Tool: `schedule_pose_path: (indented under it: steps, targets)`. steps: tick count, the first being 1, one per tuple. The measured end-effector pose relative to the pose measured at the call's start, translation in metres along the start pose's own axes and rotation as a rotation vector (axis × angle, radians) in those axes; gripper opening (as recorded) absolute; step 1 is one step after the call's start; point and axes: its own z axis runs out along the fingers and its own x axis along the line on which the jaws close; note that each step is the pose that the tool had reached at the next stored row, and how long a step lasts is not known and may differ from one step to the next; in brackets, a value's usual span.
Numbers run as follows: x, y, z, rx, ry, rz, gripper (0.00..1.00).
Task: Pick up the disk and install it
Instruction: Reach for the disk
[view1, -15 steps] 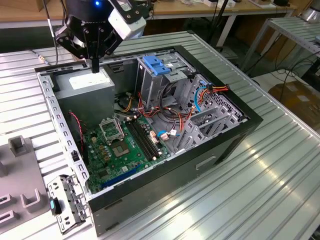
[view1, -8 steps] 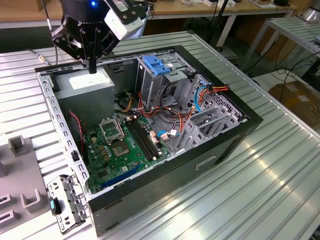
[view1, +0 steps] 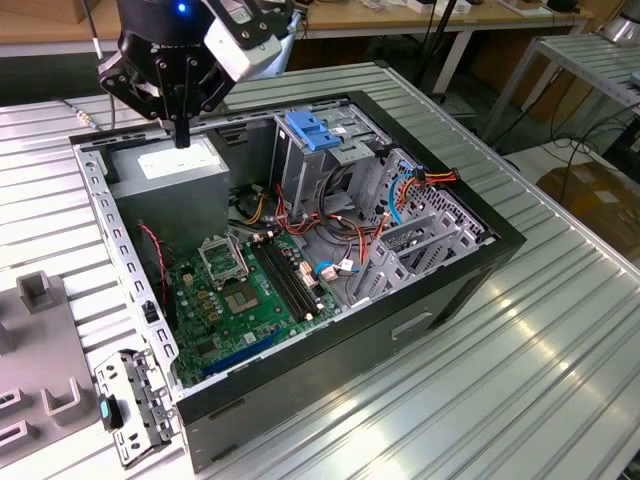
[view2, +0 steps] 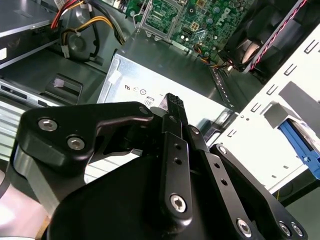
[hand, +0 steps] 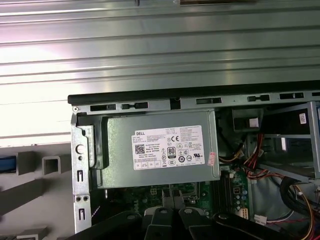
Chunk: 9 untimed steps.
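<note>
One black claw (view1: 181, 138), tips pressed together and empty, hovers above the grey metal power-supply box (view1: 200, 165) at ten o'clock; best spread before grasping.

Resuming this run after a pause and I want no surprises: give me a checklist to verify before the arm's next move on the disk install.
1. Disk grasped: not ok. The gripper has its fingers shut with nothing between them.
2. Gripper clearance: cannot tell. It hangs over the grey metal power-supply box with the white sticker, and the gap is unclear.
3. Black computer case open: ok, side panel off.
4. Silver metal drive cage with the blue plastic latch free to receive the disk: cannot tell.
5. Red, orange and blue cables beside the cage: not ok, they lie loose and might snag.
</note>
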Motion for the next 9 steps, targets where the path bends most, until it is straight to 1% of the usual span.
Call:
schedule_pose_path:
  steps: [9]
  targets:
    - [0.0060,-0.0005,0.0004,0.0000,0.0003,0.000,0.11]
